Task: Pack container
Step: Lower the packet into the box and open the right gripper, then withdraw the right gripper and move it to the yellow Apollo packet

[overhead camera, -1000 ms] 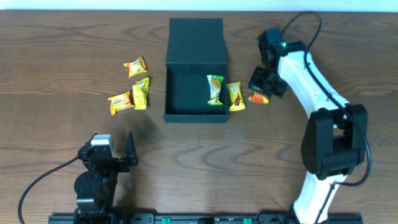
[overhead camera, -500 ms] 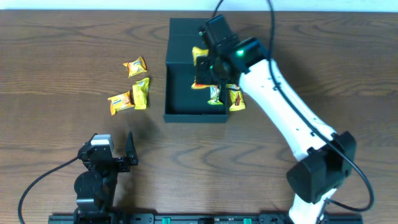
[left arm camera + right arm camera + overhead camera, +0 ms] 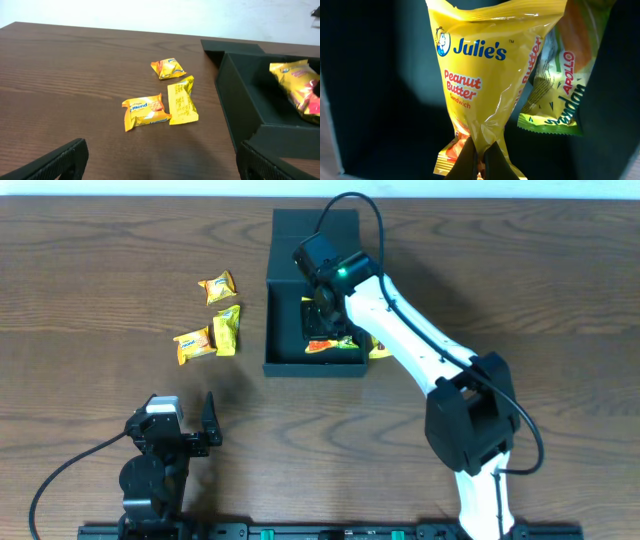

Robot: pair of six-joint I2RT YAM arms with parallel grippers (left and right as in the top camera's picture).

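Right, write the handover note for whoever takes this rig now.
Left gripper: open, empty, low at the table's near left.
Right gripper: shut on the yellow Julie's packet, down inside the container.
Done: green packet is in the container.
Left: release the held packet, then pack the three yellow packets left of the container and the lone packet by its right wall.

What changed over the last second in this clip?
The right gripper, shut on the yellow Julie's packet, swung left from the table beside the container to its open compartment, carrying the packet in. The left gripper, open and parked, the three loose packets on the left and the container itself stayed put.
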